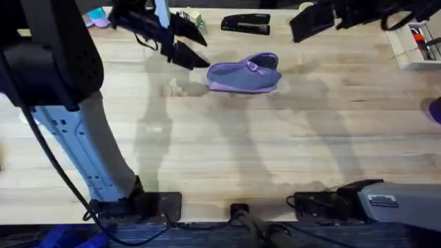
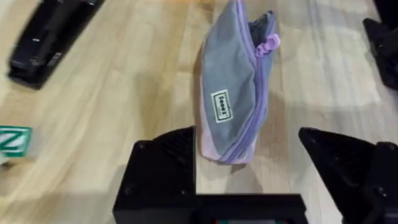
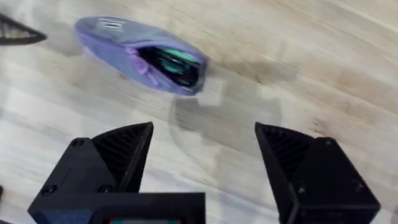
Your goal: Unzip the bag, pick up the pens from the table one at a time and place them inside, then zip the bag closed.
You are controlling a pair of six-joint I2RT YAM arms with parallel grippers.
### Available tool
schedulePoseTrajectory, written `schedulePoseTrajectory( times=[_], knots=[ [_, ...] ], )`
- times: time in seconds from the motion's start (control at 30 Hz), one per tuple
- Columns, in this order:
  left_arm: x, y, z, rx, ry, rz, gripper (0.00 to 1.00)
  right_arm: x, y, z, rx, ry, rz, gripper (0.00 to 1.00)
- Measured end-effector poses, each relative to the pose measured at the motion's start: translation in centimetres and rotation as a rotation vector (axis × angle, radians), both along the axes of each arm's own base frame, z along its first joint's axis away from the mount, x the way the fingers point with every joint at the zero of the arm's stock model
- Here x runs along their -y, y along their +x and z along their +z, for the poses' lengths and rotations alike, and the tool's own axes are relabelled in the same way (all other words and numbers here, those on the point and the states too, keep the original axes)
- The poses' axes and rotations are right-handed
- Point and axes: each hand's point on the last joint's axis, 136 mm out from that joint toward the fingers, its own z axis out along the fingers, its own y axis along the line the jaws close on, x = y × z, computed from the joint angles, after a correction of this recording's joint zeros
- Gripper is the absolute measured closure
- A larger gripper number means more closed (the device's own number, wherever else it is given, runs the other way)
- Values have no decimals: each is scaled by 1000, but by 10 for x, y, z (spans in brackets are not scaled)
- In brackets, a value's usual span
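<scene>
Inside the open end of the bag (image 3: 140, 53) I see something green (image 3: 177, 58) beside something dark, but most of each is buried in the pouch, so I cannot tell whether they are the pens. The bag's label (image 2: 221, 106) carries a short word in dark print. My left arm (image 1: 48, 48) rises in black and blue-grey. The white box (image 1: 413, 43) at the far right of the worktop is cropped.
</scene>
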Motion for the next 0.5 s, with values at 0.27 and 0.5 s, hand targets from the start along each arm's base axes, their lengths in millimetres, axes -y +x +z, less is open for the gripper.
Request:
schedulePoseTrajectory(
  times=[0.27,0.5],
  knots=[
    [-3,10,24,99,86,-46,6,-29,-7,1,-18,75,-18,5],
    [-11,14,33,151,102,-55,6,-76,-14,-41,-52,120,-43,5]
  ],
)
